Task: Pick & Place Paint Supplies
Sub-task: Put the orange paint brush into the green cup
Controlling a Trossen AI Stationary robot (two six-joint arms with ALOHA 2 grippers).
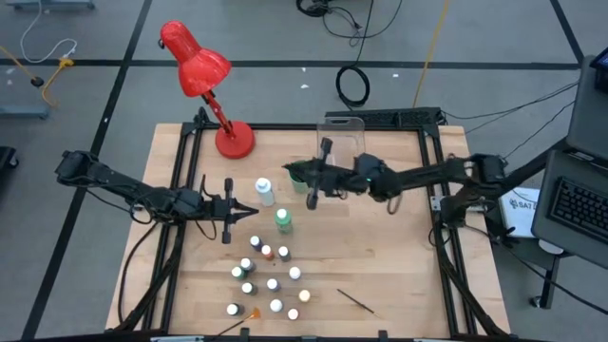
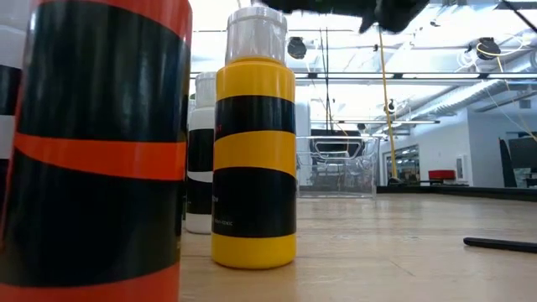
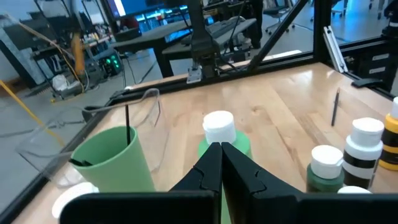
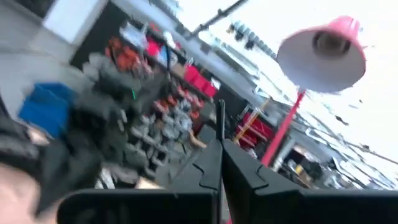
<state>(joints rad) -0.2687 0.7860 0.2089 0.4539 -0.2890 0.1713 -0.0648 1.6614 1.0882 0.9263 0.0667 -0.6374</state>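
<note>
Small white-capped paint bottles [image 1: 268, 275] stand grouped near the table's front. Two taller bottles, one white and one green, stand just beyond them. My left gripper [image 1: 249, 211] hangs shut short of the nearer tall bottle [image 3: 219, 129], touching nothing. The green cup [image 3: 115, 162] has a dark brush standing in it. My right gripper [image 1: 296, 174] [image 1: 313, 192] hovers over the cup, shut on a thin dark brush [image 4: 221, 121]. Loose brushes [image 1: 356, 300] [image 1: 242, 318] lie flat at the front. My right gripper pinches the thin dark brush handle [image 4: 221, 138] between its two shut fingers. The handle sticks out past the fingertips, and the gripper points toward the red lamp, slanting upward. The brush is lifted clear of the table and the cup.
A red desk lamp [image 1: 204, 76] stands at the far left. The clear plastic bin [image 1: 344, 133] sits at the far edge behind the cup. In the low view, banded bottles [image 2: 253, 143] [image 2: 92, 151] stand close to the camera and a brush [image 2: 499, 244] lies right.
</note>
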